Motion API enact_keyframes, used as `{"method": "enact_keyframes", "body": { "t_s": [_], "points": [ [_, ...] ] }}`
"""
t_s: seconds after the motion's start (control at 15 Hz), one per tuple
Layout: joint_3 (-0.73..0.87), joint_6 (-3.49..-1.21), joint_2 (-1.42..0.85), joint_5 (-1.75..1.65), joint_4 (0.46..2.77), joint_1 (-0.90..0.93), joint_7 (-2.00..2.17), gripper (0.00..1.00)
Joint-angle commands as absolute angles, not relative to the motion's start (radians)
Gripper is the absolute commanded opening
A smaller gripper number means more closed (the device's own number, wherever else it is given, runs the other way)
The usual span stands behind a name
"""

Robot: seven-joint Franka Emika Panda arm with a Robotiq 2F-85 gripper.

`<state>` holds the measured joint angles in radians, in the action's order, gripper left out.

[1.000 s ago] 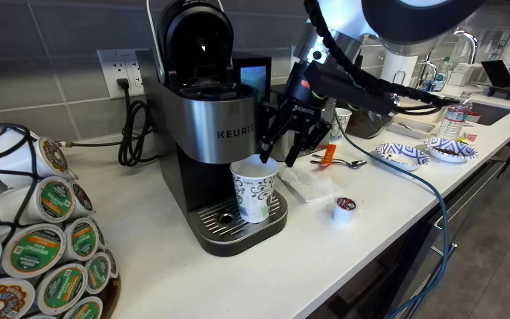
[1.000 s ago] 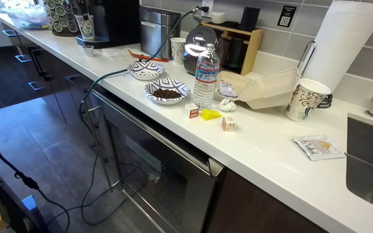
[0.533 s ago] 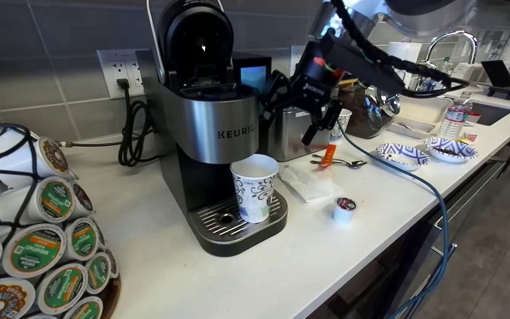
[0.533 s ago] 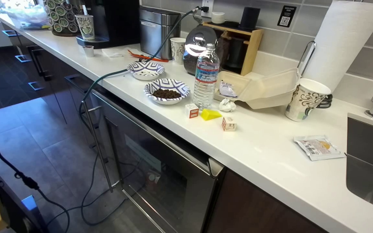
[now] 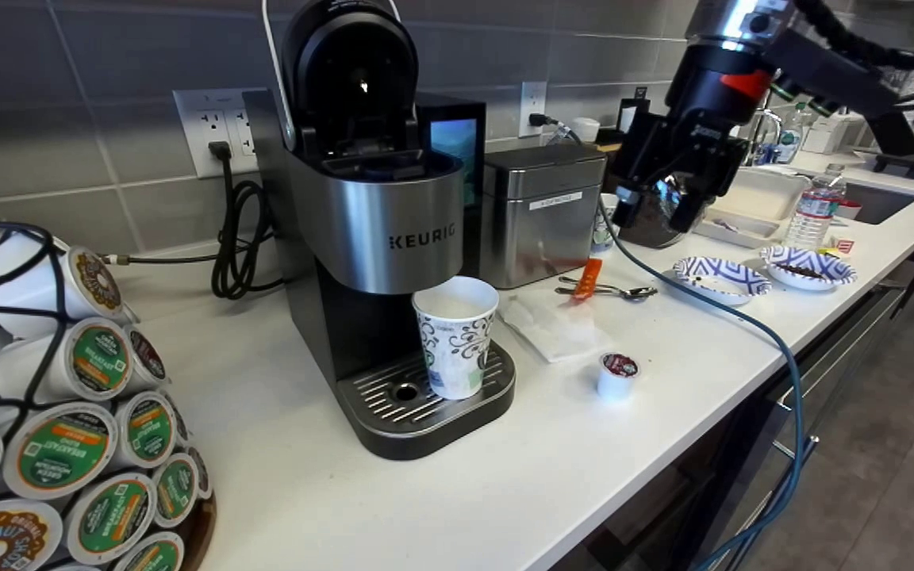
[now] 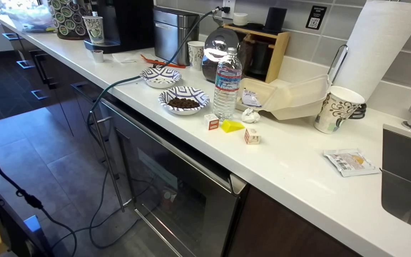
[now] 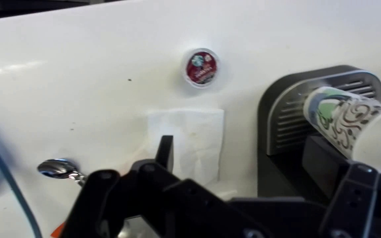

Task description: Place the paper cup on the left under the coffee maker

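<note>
Gripper (image 5: 654, 220) mvd bk, cup (image 5: 457, 349) on Keurig tray (image 5: 425, 436)

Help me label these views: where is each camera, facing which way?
Exterior view: near the coffee maker, facing it and the counter beyond; arm and gripper show.
Exterior view: near the sink, facing back toward the coffee maker; arm unclear.
Wrist view: on the arm, facing down at the counter; fingers show.
Both exterior views share the coffee maker and its paper cup.

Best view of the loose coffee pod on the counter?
Wrist view: it looks down on the pod, its red lid unobstructed, though slightly blurred. Both exterior views show it smaller and more side-on.
</note>
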<state>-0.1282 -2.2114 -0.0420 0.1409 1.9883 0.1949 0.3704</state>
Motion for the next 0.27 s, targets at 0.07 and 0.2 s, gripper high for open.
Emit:
{"method": "enact_keyframes", "body": {
  "t_s": [0.07,0.2],
  "points": [
    [-0.136,-2.223,0.048,0.105,2.083,0.164,0.318,1.0],
    [-0.136,-2.245,0.118,0.106,2.148,0.154,0.28,1.0]
  ]
}}
